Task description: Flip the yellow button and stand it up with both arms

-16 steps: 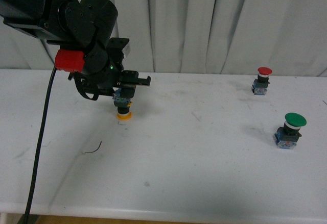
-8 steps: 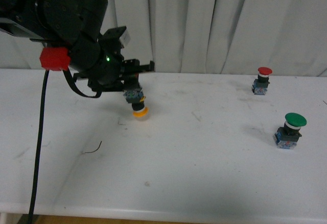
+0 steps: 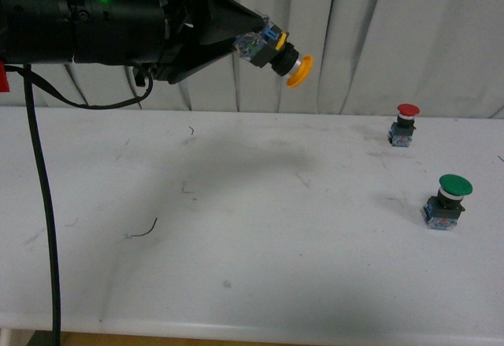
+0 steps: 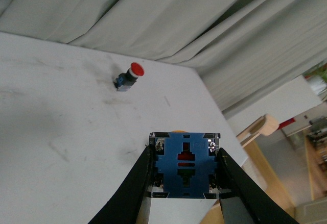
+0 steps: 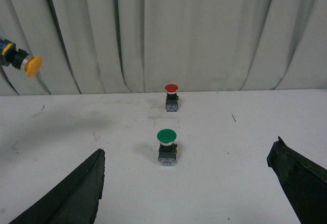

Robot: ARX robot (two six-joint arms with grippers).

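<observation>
Up from just over the table (image 3: 276, 267) goes my left arm since half a second ago, and its wrist has swung round. The yellow button (image 3: 279, 53), which hung cap-down then, now sits high in the air in front of the curtain (image 3: 378, 31), above the table's far edge. My left claw (image 3: 256, 45) is closed on the button's blue boxy base, one finger on each side. The yellow cap points away from the claw, toward the right and tilted somewhat downward. From the left wrist view I see the blue underside of the base (image 4: 186, 157) squarely between the two black fingers (image 4: 148, 175), with only a sliver of the cap showing past it.

My right claw (image 5: 189, 150) is held high with its fingers spread wide and nothing between them.

On the table, the red-capped button (image 3: 406, 124) stands upright near the far edge, toward the far right corner. The green-capped button (image 3: 447, 200) stands upright close to the right edge, nearer to me than the red one and well apart from it.
</observation>
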